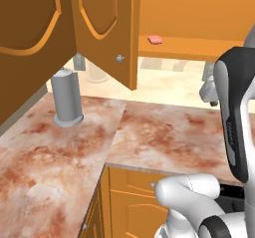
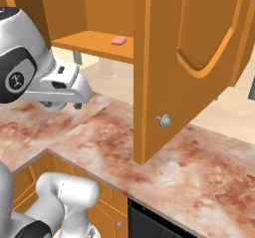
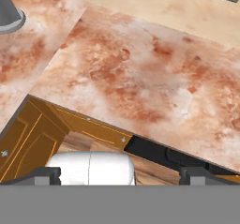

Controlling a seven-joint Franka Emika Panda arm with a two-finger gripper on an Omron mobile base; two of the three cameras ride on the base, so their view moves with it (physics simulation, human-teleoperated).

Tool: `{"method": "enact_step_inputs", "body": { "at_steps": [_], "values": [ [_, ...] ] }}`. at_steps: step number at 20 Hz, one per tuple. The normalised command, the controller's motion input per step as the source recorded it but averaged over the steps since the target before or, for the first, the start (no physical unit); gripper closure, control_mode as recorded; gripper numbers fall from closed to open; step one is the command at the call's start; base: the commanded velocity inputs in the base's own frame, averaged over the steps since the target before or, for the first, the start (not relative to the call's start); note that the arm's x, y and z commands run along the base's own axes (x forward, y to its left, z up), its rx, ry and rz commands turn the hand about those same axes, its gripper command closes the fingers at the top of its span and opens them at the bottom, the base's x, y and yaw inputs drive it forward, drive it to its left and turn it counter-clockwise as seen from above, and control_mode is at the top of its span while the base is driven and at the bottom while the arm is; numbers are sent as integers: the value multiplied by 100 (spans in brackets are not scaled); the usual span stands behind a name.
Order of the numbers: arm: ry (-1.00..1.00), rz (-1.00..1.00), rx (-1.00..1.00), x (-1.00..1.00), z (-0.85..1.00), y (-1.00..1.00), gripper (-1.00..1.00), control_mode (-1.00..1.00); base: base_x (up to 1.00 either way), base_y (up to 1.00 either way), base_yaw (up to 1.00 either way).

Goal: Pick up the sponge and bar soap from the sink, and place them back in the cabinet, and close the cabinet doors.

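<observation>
Bar soap: the salmon-pink bar soap (image 1: 155, 40) is seen lying flat on the cabinet shelf (image 1: 189, 47), near the shelf's back edge; in the right base view the soap (image 2: 119, 41) lies towards the shelf's right end, just left of the open door.
Cabinet doors: both are swung open; in the left base view one door (image 1: 107, 28) hangs out over the surface with its round silver knob (image 1: 120, 59) near its lower corner, and the other door (image 1: 27, 38) is out of view.
Right base view alone: the nearer door (image 2: 184, 58) is shown at an angle and large, its knob (image 2: 163, 120) above the surface and its lower corner close over the marble.
Left base view alone: a grey cylindrical canister (image 1: 66, 97) is shown upright on the surface (image 1: 164, 137), near the back left, below the open door.
Hand view: the canister's base (image 3: 9, 12) is caught at the top left corner; the front edge of the surface (image 3: 140, 73) runs diagonally, with orange drawer fronts (image 3: 33, 134) below it.
Gripper: the gripper (image 3: 119, 174) is pointed down at the surface's front edge, its jaws spread wide with nothing between them.
Open room: the marble between the canister and the right-hand door is bare; the shelf is bare to either side of the soap.
</observation>
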Motion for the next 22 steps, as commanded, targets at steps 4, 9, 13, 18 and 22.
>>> {"method": "enact_step_inputs", "body": {
  "at_steps": [4,9,13,18,22],
  "values": [
    [1,0,0,-23,0,0,-100,-100,0,0,0],
    [0,0,0,-26,-2,0,-100,-100,0,0,0],
    [0,0,0,-30,-5,0,-100,-100,0,0,0],
    [0,0,0,-26,0,0,-100,-100,0,0,0],
    [0,0,0,-13,-2,0,-100,100,-15,0,0]
  ]
}}
